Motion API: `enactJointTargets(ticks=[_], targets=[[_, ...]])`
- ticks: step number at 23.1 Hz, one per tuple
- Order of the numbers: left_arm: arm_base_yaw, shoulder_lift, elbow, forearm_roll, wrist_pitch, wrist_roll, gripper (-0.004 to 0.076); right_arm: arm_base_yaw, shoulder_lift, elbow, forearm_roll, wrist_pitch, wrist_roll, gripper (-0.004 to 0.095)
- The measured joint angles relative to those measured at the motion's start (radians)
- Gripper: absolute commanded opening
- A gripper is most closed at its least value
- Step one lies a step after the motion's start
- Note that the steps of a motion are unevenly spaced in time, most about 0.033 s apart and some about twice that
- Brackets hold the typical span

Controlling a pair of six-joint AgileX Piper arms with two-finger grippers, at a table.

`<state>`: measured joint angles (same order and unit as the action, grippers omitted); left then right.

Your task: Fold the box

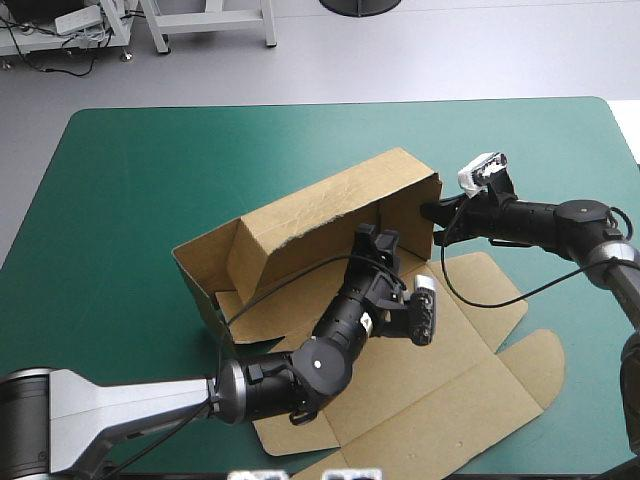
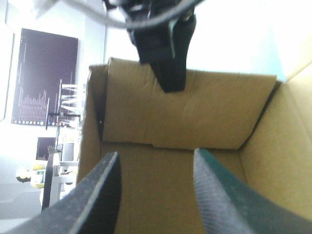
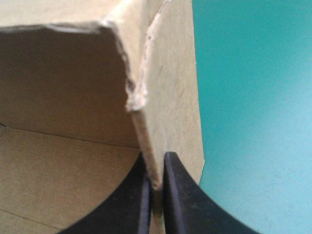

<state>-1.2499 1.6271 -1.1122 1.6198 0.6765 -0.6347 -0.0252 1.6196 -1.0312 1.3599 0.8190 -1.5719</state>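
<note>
The brown box (image 1: 320,215) stands in the middle of the table with its back and end walls raised and its lid (image 1: 450,390) lying flat toward the front right. My left gripper (image 1: 376,240) reaches into the tray, open with nothing between its fingers. In the left wrist view it (image 2: 156,168) hovers over the box floor (image 2: 161,180), facing the right end wall (image 2: 204,112). My right gripper (image 1: 432,213) is shut on that wall's upper edge. One of its fingers (image 2: 165,58) hangs over the wall. The right wrist view shows the board edge (image 3: 144,122) pinched in the right gripper (image 3: 155,183).
Teal-green cover (image 1: 150,170) lies bare around the box, also beyond the end wall (image 3: 253,97). The flat lid's tabs (image 1: 530,370) reach near the table's front right edge. The left arm lies across the box's front flaps (image 1: 300,430).
</note>
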Motion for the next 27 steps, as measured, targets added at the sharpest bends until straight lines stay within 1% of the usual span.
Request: enactJointTargets(ticks=[1, 2, 3, 6, 12, 16, 18, 20, 22, 23, 24, 25, 27], targets=[[-0.019, 0.0, 0.0, 0.0, 0.004, -0.009, 0.0316, 0.0, 0.0, 0.0, 0.0, 0.0, 0.005, -0.0004], [-0.038, 0.0, 0.0, 0.0, 0.011, -0.029, 0.0284, 0.0, 0.0, 0.0, 0.0, 0.0, 0.011, -0.0004], [-0.055, 0.0, 0.0, 0.0, 0.021, -0.053, 0.0231, 0.0, 0.0, 0.0, 0.0, 0.0, 0.014, -0.0004], [-0.1, -0.001, 0.0, 0.0, 0.053, -0.102, -0.0004, 0.0, 0.0, 0.0, 0.0, 0.0, 0.031, -0.0004], [-0.149, -0.057, -0.021, -0.004, 0.104, -0.127, 0.0004, 0.001, 0.0, -0.003, -0.004, -0.003, 0.086, -0.0004], [-0.133, -0.21, -0.119, -0.106, 0.116, -0.142, 0.0008, 0.001, -0.015, -0.006, -0.08, -0.005, 0.188, -0.0004], [-0.075, -0.283, -0.171, -0.19, 0.106, -0.102, 0.0008, 0.001, -0.041, -0.006, -0.126, -0.005, 0.246, -0.0004], [0.04, -0.347, -0.22, -0.308, 0.099, -0.033, 0.0008, 0.001, -0.079, -0.005, -0.173, 0.001, 0.294, -0.0004], [0.202, -0.398, -0.255, -0.447, 0.076, 0.093, 0.0008, 0.002, -0.146, -0.004, -0.245, 0.001, 0.373, -0.0004], [0.263, -0.407, -0.266, -0.502, 0.071, 0.146, 0.0008, 0.002, -0.176, -0.004, -0.29, -0.001, 0.41, -0.0004], [0.363, -0.412, -0.281, -0.601, 0.062, 0.239, 0.0008, 0.002, -0.214, -0.004, -0.362, 0.0, 0.472, -0.0004], [0.415, -0.412, -0.282, -0.656, 0.056, 0.279, 0.0008, 0.002, -0.235, -0.004, -0.402, 0.003, 0.508, -0.0004], [0.56, -0.409, -0.283, -0.824, 0.034, 0.407, 0.0008, 0.002, -0.29, -0.004, -0.502, 0.021, 0.603, -0.0004]])
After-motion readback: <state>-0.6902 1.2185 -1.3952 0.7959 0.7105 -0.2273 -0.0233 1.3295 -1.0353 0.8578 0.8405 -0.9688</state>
